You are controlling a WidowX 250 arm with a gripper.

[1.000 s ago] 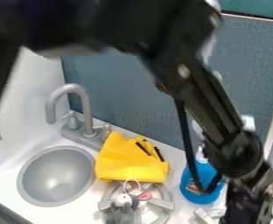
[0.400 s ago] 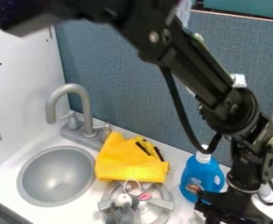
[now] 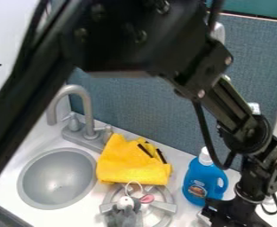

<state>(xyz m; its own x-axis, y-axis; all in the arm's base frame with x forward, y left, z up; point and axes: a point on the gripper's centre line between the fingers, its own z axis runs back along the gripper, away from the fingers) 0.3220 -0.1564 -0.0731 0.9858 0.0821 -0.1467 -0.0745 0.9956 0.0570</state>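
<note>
The robot arm (image 3: pixel 191 73) has shifted, uncovering more of the blue bottle (image 3: pixel 202 179).

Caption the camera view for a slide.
A black gripper beside a blue bottle; farther off, a yellow cloth, plush toy and gray sink.

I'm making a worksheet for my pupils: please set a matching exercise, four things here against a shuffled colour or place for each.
Things
1. Cloth
2. Bottle
3. Faucet
4. Plush toy

Colours and places
A. Grey, arched, behind the round basin
B. Blue, nearest the gripper
C. Mostly grey, at the burner
D. Yellow, between basin and bottle

Pairs: 1-D, 2-B, 3-A, 4-C
</note>
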